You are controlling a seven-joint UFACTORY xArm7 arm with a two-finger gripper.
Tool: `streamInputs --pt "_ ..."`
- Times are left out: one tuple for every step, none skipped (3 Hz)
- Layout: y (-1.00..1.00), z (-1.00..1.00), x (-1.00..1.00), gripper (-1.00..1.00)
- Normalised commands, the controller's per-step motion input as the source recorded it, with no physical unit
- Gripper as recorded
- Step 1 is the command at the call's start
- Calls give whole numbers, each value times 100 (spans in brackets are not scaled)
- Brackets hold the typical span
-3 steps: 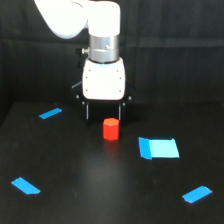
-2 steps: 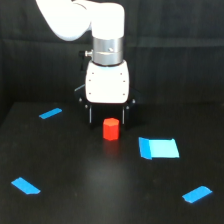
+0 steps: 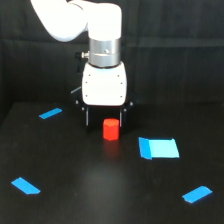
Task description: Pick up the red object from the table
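We note the table (image 3: 100,200) is matt black; the arm (image 3: 102,85) has glossy white plastic shells and a brushed metal ring; the red object (image 3: 110,129) looks smooth, plastic-like.

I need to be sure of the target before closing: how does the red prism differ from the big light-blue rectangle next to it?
The red prism stands upright off the table; the light-blue rectangle lies flat on it. The prism is red-orange and many-sided, the rectangle pale blue and four-cornered. The prism sits between the fingers of the gripper; the rectangle lies apart, toward the exterior view's right. Both are plain and unmarked.
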Motion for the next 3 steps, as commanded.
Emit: streamInputs --pt "5 -16 -5 -81" --pt "0 -13 -7 -95" --pt "-9 -5 -16 -95"
